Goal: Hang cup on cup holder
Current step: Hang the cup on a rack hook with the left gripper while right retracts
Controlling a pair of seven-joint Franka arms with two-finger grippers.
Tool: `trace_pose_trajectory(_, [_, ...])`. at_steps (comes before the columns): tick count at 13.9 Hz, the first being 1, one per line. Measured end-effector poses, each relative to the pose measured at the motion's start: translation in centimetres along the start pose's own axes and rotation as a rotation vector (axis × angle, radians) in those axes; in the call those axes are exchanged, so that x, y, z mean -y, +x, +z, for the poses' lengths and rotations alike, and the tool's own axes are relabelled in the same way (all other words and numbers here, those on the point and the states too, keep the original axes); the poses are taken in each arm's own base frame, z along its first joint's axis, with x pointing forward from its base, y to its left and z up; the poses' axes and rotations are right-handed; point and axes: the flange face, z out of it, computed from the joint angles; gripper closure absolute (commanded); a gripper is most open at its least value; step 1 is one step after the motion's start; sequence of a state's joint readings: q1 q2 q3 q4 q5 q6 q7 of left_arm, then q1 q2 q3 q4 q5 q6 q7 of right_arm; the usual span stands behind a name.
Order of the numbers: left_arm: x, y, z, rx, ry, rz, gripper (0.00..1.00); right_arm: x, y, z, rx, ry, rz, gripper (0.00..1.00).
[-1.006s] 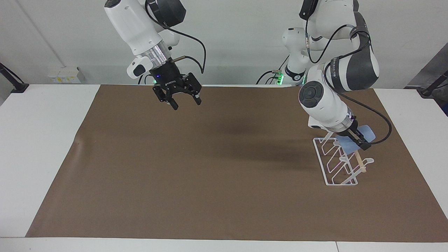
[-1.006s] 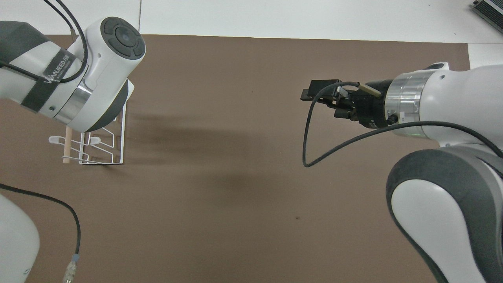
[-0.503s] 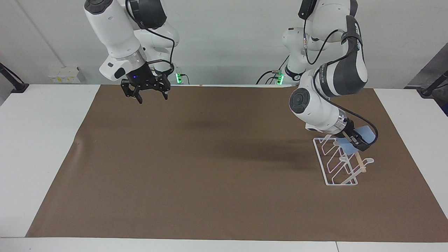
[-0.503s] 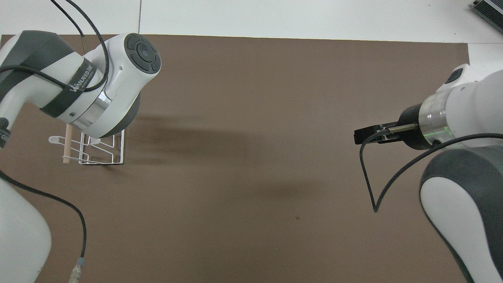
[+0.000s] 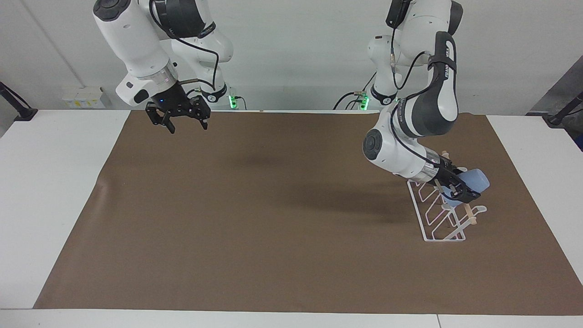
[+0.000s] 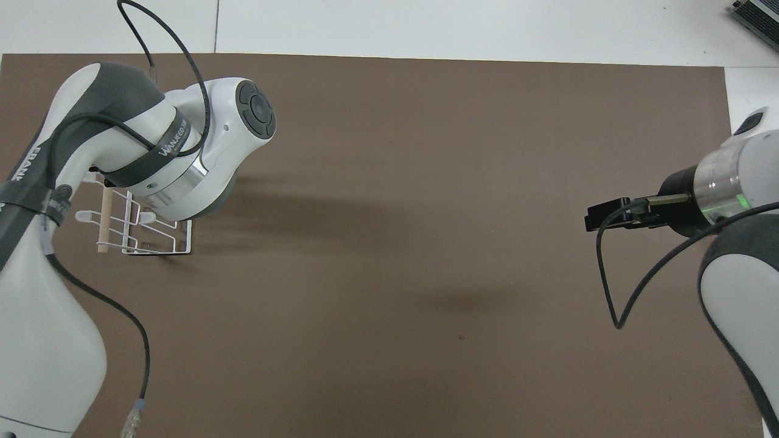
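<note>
At right of the facing frame, the left gripper pinches the small light-blue plastic cup, tilted over the white wire cup holder, while the right gripper, upper left, waits spread

The cup looks like smooth, matt light-blue plastic, and the cup holder is thin white-coated wire with a slight sheen, topped by a pale, unvarnished-looking wooden dowel. A matt brown sheet, paper-like with a faint ripple at one edge, covers the smooth white worktop. The arms wear glossy white and dark grey plastic shells with bright brushed-metal rings at the wrists, and both the left end effector and the right end effector are matt black, trailing smooth black rubbery cables.
</note>
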State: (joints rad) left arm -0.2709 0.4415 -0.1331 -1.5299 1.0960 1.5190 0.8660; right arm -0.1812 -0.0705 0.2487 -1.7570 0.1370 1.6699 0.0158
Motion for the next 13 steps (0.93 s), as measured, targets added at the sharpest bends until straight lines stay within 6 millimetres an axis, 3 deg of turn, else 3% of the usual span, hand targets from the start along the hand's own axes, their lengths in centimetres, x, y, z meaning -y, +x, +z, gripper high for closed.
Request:
trace_pose_trajectory(1, [0.0,0.3,0.1,0.005,0.004,0.005,1.00,-0.2,0.0,0.0,-0.001,0.000,0.004,0.00])
trace_pose_trajectory(3, [0.2,0.5,0.0,0.001,0.018,0.007,0.68,-0.9,0.1,-0.1,-0.006,0.000,0.017,0.00])
trace_pose_trajectory(4, [0.2,0.6,0.0,-0.001,0.021,0.007,0.59,-1.3,0.1,-0.2,-0.007,0.000,0.024,0.00])
trace_pose_trajectory(5, [0.2,0.6,0.0,-0.001,0.021,0.007,0.39,-2.0,0.1,-0.3,-0.008,-0.001,0.033,0.00])
trace_pose_trajectory(6, [0.2,0.6,-0.1,-0.003,0.023,0.007,0.10,-3.2,0.2,-0.4,-0.014,-0.003,0.024,0.00])
trace_pose_trajectory(7, [0.3,0.6,-0.1,-0.007,0.029,0.007,0.00,-4.7,0.3,-0.7,-0.030,-0.010,-0.008,0.00])
trace_pose_trajectory(10, [0.5,0.8,-0.3,-0.022,0.045,0.005,0.00,-8.5,0.5,-1.4,-0.066,-0.077,-0.111,0.00])
trace_pose_trajectory(13, [0.5,0.7,-0.2,-0.024,0.047,0.002,0.00,-8.1,0.6,-1.4,-0.063,-0.085,-0.132,0.00])
